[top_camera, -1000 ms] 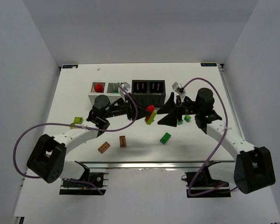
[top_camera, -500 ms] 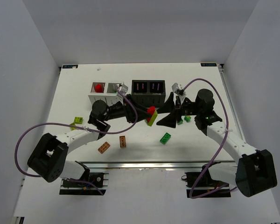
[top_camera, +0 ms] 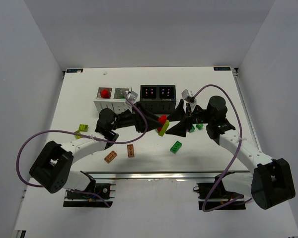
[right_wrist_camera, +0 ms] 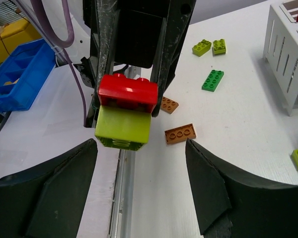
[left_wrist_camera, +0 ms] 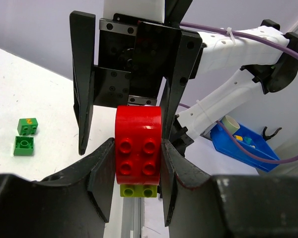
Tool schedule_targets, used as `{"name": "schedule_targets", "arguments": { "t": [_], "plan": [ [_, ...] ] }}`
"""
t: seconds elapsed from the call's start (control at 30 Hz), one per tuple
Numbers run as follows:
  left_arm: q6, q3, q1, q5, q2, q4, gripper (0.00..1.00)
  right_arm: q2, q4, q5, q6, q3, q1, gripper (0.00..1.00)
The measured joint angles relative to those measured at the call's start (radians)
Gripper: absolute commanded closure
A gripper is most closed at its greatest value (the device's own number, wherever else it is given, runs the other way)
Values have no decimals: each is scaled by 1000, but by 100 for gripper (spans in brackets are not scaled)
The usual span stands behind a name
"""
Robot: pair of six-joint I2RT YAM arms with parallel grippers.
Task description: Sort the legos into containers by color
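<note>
My left gripper (left_wrist_camera: 137,163) is shut on a red brick (left_wrist_camera: 138,148) with a yellow-green brick (left_wrist_camera: 138,190) stuck under it. It holds the pair above the table's middle (top_camera: 162,120). My right gripper (right_wrist_camera: 141,188) faces the pair from the right, open, its fingers on either side of the yellow-green brick (right_wrist_camera: 123,128) without touching it. The white container (top_camera: 113,99) holds something red in its left compartment. The black container (top_camera: 158,94) stands to its right. Loose legos lie on the table: a green one (top_camera: 176,147), two brown-orange ones (top_camera: 111,156) (top_camera: 130,150) and yellow-green ones (top_camera: 82,130).
Small green bricks (top_camera: 199,126) lie just under the right wrist. Both arms' purple cables (top_camera: 139,111) arch over the middle. A metal rail (top_camera: 154,174) runs along the table's near edge.
My left gripper has carried the red and yellow-green pair a little to the right and nearer, closer to my right gripper. The right gripper has barely moved.
</note>
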Motion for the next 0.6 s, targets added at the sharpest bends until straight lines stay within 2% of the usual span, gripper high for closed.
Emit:
{"name": "schedule_targets", "arguments": {
  "t": [0.27, 0.37, 0.47, 0.5, 0.57, 0.6],
  "plan": [
    [20, 0, -12, -5, 1, -22, 100, 0, 10, 1, 0, 0, 19, 25],
    [37, 0, -13, -8, 1, -43, 100, -3, 10, 9, 0, 0, 22, 30],
    [51, 0, -14, -13, 1, -62, 100, -4, 8, 20, 0, 0, 24, 39],
    [57, 0, -15, -14, 1, -69, 100, -4, 8, 24, -1, 0, 24, 48],
    [68, 0, -16, -18, 1, -78, 100, -3, 3, 26, -4, 0, 24, 60],
    [74, 0, -16, -20, 1, -83, 100, -3, 0, 27, -2, 0, 24, 71]
  ]
}}
